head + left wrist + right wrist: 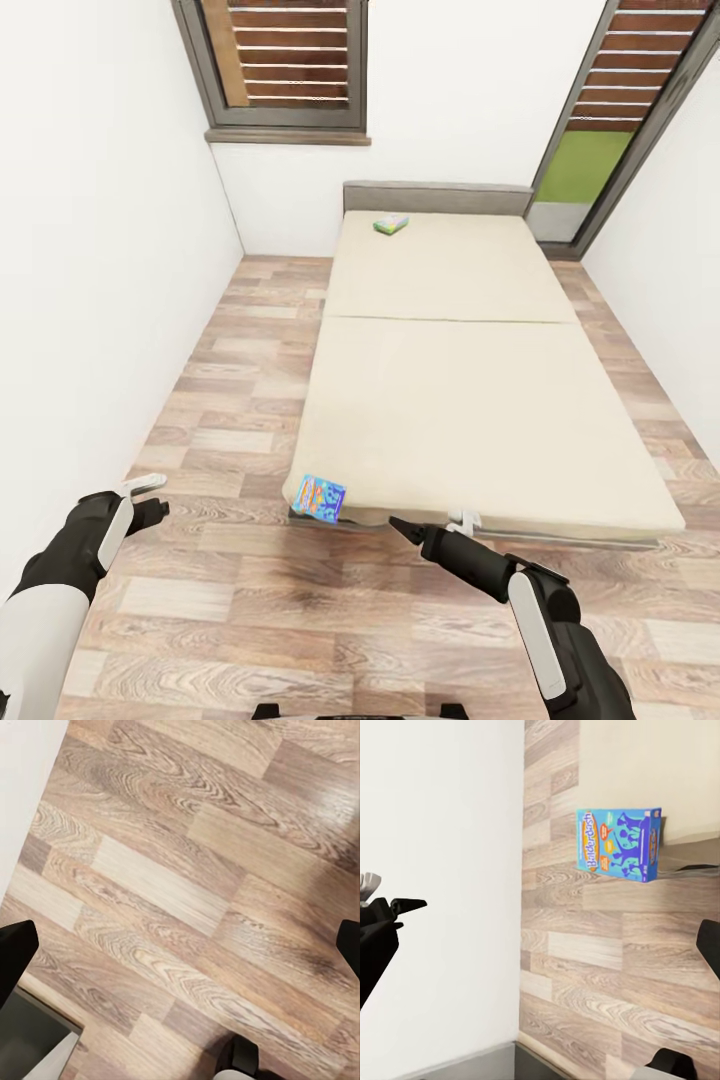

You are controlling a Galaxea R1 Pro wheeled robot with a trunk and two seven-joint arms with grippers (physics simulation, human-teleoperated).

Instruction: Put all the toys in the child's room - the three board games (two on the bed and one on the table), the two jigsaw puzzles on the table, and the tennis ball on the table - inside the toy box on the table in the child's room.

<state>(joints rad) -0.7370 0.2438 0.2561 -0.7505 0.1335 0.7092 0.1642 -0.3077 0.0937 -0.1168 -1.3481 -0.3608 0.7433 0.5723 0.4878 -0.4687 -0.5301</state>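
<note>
Both tools released — blue board game (pixel 322 497) overhangs bed (pixel 480 420) corner, wood floor (pixel 230 420) around.

The far game (pixel 391 224) on the bed (pixel 470 400) is too small to read, and the blue game (pixel 620 844) hides the bed's corner.

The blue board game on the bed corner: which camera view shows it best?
The right wrist view: the blue board game is large there, its printed face readable, overhanging the bed edge above the floor. The head view shows it small, at the mattress's near left corner. The left wrist view looks at floor planks.
</note>
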